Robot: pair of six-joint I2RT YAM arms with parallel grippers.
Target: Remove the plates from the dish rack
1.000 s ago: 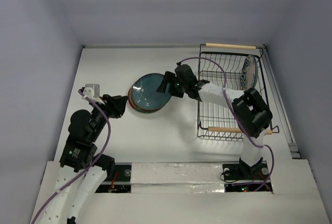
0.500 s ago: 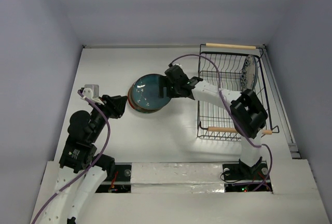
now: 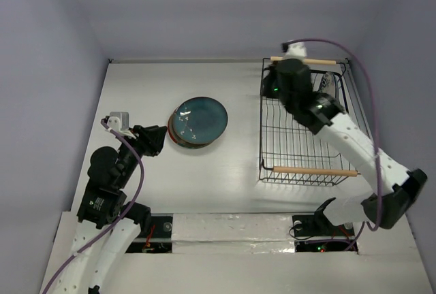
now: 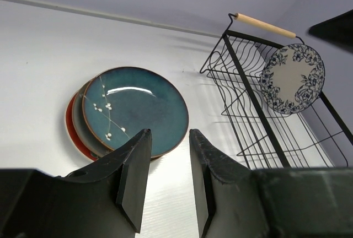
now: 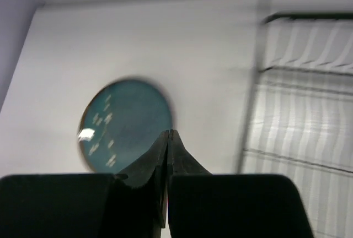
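Hovering above the dish rack [image 3: 261, 137] at its far-left corner, my right pincer [image 5: 169, 139] is clenched empty, tips facing the stacked plates [image 3: 199, 120]. Blue-rimmed plate [image 4: 292, 78] stands on edge at the rack's far right, rim running near-to-far. Judged mine: left arm [image 3: 109, 171] well apart.

Round dark teal plate [image 4: 135, 108] is proper glossy glaze, smooth, catching a bright highlight. White plate with blue floral rim [image 4: 292, 78] looks like smooth ceramic with a softer sheen. Rectangular black dish rack [image 3: 293, 137] is thin metal wire, and its pale rod handles [image 4: 263, 25] are bare matt wood. White table [image 3: 136, 83]: matt. Left gripper [image 4: 169, 134]: matt black plastic.
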